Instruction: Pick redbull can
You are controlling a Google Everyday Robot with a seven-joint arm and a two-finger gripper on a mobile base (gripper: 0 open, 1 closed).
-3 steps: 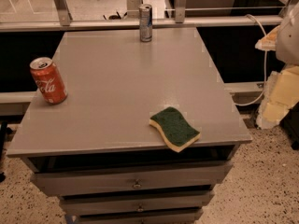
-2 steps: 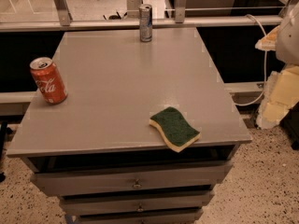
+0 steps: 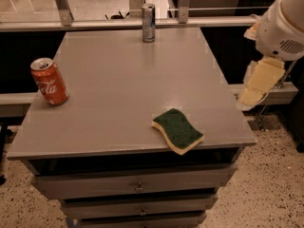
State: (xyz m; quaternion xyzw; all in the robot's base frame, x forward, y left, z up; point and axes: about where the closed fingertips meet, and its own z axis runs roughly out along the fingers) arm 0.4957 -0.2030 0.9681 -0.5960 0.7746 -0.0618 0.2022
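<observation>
The redbull can, slim and silver-and-blue, stands upright at the far edge of the grey table top, near its middle. My gripper hangs off the table's right side, below the white arm. It is well away from the can and holds nothing that I can see.
A red Coca-Cola can stands upright near the table's left edge. A green and yellow sponge lies near the front right corner. Drawers sit under the top. A rail and metal posts run behind the table.
My arm and gripper have shifted a little to the left at the table's right side. The cans and the sponge have not moved.
</observation>
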